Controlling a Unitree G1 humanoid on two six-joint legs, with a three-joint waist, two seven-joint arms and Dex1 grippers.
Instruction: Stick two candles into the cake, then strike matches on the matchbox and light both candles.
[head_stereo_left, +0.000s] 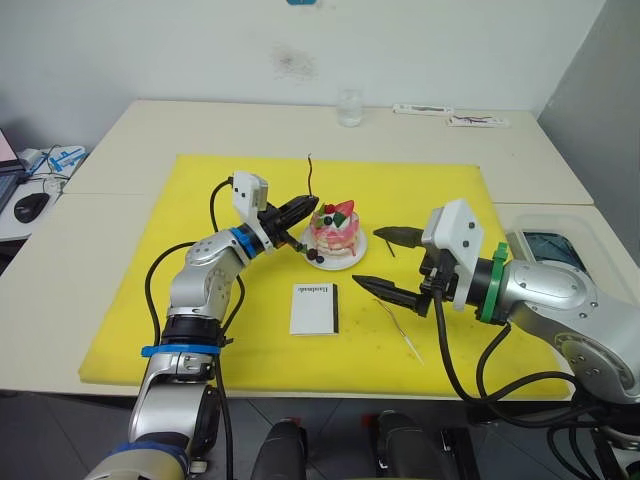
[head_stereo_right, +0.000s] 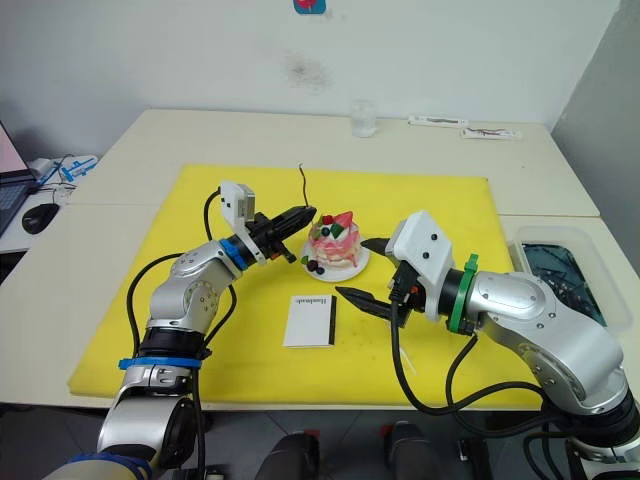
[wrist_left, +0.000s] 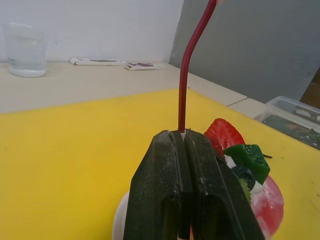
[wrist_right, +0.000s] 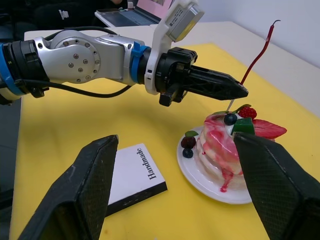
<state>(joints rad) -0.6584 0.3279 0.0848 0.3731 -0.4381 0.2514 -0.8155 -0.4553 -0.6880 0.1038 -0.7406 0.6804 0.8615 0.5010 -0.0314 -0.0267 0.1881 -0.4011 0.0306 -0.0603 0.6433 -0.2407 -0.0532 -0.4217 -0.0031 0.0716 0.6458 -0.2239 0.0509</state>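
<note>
Two arms bent in over the yellow mat (head_stereo_left: 130, 290). Left gripper (head_stereo_left: 305, 207) reaching level toward the cake (head_stereo_left: 335, 230), fingers pressed together on one candle (head_stereo_left: 310, 172) near its pale lower end, curved tip rising above the cake's left rim. Right gripper (head_stereo_left: 385, 260) low on the cake's right side, pointing left, fingers spread wide, holding nothing. Cake on its white plate (head_stereo_left: 345, 262) near the mat's centre. Matchbox (head_stereo_left: 314, 307) flat toward the mat's near edge, just in front of the plate. Second candle (head_stereo_left: 400, 325) lying on the mat under the right gripper. Short dark stick, likely a match (head_stereo_left: 391, 247), half hidden beside the upper right finger; candle's foot against the cake hard to make out
</note>
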